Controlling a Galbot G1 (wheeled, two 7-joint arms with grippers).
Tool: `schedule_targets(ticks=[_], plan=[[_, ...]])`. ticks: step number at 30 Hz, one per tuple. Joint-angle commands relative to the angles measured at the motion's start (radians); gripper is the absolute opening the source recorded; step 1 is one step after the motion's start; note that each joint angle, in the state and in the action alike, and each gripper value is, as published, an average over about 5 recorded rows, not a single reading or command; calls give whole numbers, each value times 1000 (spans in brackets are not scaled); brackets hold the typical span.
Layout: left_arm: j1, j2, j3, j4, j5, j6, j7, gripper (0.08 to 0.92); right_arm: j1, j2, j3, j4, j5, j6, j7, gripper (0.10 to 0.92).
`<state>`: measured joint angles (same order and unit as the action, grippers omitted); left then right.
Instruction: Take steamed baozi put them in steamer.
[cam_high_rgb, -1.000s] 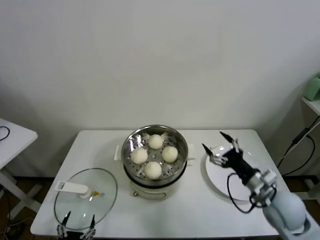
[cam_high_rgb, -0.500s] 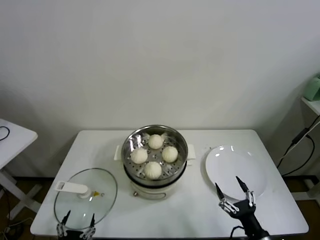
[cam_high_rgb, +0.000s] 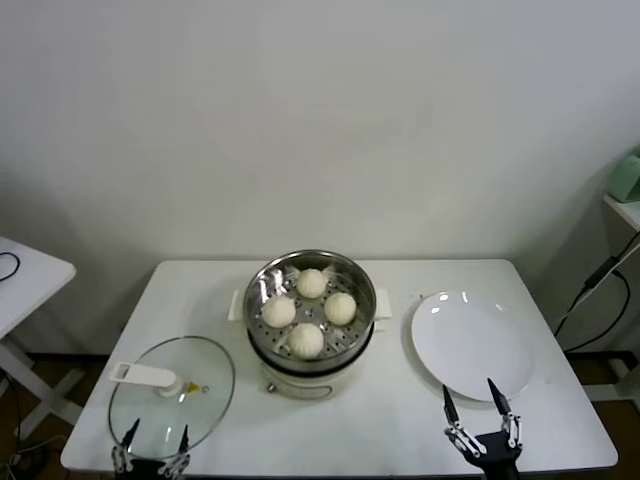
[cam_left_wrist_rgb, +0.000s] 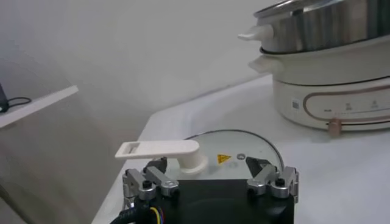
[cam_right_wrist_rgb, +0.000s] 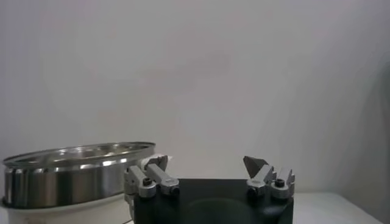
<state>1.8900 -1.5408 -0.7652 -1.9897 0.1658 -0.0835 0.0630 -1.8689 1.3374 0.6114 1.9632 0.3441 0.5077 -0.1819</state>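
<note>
All four buns (cam_high_rgb: 310, 311) lie inside the steamer (cam_high_rgb: 311, 295), the shiny steel basket with a holed bottom that sits on a cream-white pot (cam_high_rgb: 300, 377) near the middle of the white table (cam_high_rgb: 370, 420). One bun is toward the wall, one on each side, and one toward the robot – close together in a ring, none stacked. To the robot's right of the pot lies a flat white plate (cam_high_rgb: 472, 345), bare, just beside the pot but not touching it. To the robot's left and nearer the table's front edge lies a round glass lid (cam_high_rgb: 171, 395) with a white handle (cam_high_rgb: 143, 375), flat on the table. The right gripper (cam_high_rgb: 482, 425) hangs well above the front edge of the table, just in front of the plate; its two fingers stand wide apart and hold nothing. The left gripper (cam_high_rgb: 152, 448) sits at the front edge too, by the near rim of the lid – its fingers are spread apart and empty, with the lid's handle farther off, behind the left finger in the left wrist view.
</note>
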Motion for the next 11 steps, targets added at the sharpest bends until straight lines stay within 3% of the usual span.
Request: schedule_targets(ticks=[1,11], plan=[[2,-3,-1,-3,0,0,0,823,-20,46,1,-21,0,64,-3,823],[3,-7,0,-4,1,0,0,823,-13,44,-4,-33,0,65,-5,823]])
